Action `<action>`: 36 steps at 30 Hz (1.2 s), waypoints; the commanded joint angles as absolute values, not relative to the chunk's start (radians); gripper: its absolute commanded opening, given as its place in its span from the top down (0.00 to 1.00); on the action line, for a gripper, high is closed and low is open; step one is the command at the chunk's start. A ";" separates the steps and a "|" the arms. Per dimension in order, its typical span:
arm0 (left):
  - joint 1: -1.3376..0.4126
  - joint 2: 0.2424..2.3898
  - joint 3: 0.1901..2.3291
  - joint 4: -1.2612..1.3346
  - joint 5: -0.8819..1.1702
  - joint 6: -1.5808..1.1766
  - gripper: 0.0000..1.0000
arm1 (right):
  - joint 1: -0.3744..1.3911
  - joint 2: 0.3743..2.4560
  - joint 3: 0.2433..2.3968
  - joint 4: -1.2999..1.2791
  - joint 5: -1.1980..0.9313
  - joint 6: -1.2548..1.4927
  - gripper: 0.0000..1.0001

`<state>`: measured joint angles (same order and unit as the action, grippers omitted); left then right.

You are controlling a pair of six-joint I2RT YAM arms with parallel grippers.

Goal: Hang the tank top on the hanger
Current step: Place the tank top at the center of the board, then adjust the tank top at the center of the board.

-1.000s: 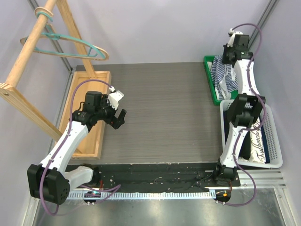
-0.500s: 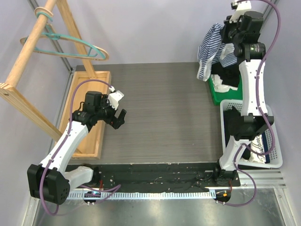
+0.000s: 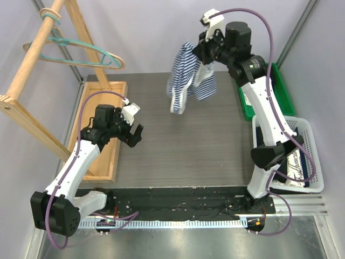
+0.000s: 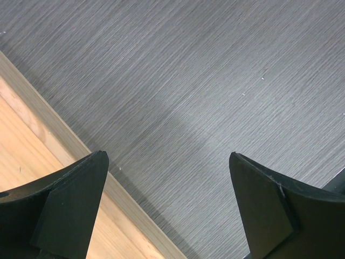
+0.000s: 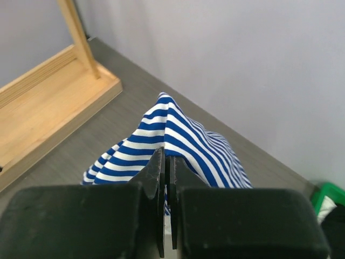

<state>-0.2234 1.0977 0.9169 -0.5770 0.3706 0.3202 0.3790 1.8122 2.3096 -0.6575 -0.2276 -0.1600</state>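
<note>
The striped navy-and-white tank top (image 3: 186,78) hangs bunched in the air over the back middle of the table, pinched at its top by my right gripper (image 3: 198,53), which is shut on it. In the right wrist view the fabric (image 5: 178,135) drapes from the closed fingertips of the right gripper (image 5: 167,156). The teal hanger (image 3: 81,51) hangs on the wooden rack's rail at the upper left, next to a tan one. My left gripper (image 3: 136,135) is open and empty, low over the table by the rack's base; it also shows in the left wrist view (image 4: 167,178).
The wooden rack (image 3: 32,70) with its tray-like base (image 3: 110,135) stands along the left side. A green bin (image 3: 280,91) sits at the back right. A white basket (image 3: 315,162) with dark clothes stands at the right front.
My right arm has lifted the tank top out of the green bin and carried it left, over the table's back middle. The left arm has barely moved.
</note>
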 commanded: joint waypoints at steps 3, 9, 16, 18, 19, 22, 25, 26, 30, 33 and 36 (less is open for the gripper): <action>-0.204 1.062 0.917 -0.549 0.384 0.308 0.00 | 0.437 1.835 2.243 -0.638 -0.226 -0.182 0.96; -0.202 1.068 0.913 -0.546 0.399 0.311 0.00 | 0.440 1.815 2.025 -0.627 -0.126 -0.235 0.26; -0.202 1.080 0.913 -0.546 0.410 0.310 0.00 | 0.437 1.729 1.881 -0.586 -0.054 -0.265 0.00; -0.202 1.078 0.914 -0.546 0.411 0.310 0.00 | 0.436 1.720 1.872 -0.584 -0.051 -0.270 0.00; -0.202 1.080 0.916 -0.548 0.413 0.311 0.00 | 0.437 1.712 1.859 -0.584 -0.048 -0.271 0.00; -0.202 1.081 0.916 -0.548 0.420 0.308 0.00 | 0.433 1.701 1.810 -0.578 -0.038 -0.278 0.00; -0.202 1.088 0.917 -0.554 0.440 0.310 0.00 | 0.417 1.694 1.737 -0.562 -0.032 -0.275 0.00; -0.204 1.089 0.919 -0.554 0.445 0.310 0.01 | 0.410 1.687 1.718 -0.558 -0.034 -0.273 0.00; -0.207 1.107 0.922 -0.555 0.460 0.311 0.00 | 0.390 1.667 1.609 -0.548 -0.071 -0.264 0.01; -0.233 1.129 0.934 -0.554 0.448 0.331 0.00 | 0.390 1.646 1.525 -0.546 -0.109 -0.264 0.02; -0.267 1.195 0.957 -0.537 0.408 0.356 0.00 | 0.388 1.606 1.448 -0.552 -0.171 -0.290 0.02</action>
